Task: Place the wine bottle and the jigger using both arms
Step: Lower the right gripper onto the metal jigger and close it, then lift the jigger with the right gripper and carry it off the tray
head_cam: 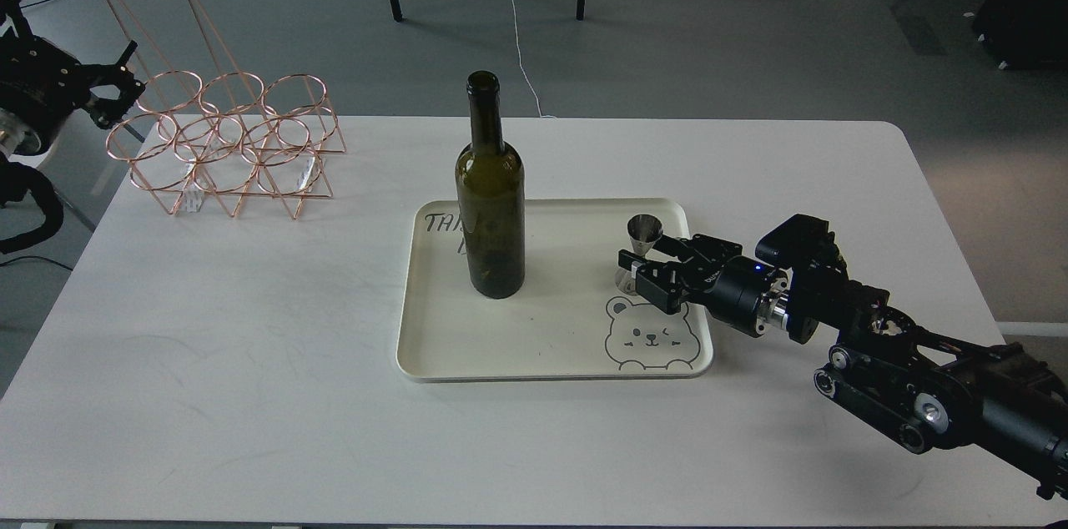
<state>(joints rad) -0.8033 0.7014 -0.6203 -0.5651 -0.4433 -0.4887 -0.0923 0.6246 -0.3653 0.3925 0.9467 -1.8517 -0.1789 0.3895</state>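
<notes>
The wine bottle, tall and dark olive green, stands upright on the left part of a cream tray. The steel jigger stands upright on the tray's right part, above a bear drawing. My right gripper reaches in from the right at the jigger's waist and lower cone. Its fingers stand apart on either side of the jigger and hide its waist. My left gripper is at the far left edge beside a copper rack, far from the bottle; its fingers are spread wide open.
A copper wire bottle rack with several rings and a tall handle stands at the table's back left. The white table has a rounded back right corner. Chair legs and cables lie on the floor behind.
</notes>
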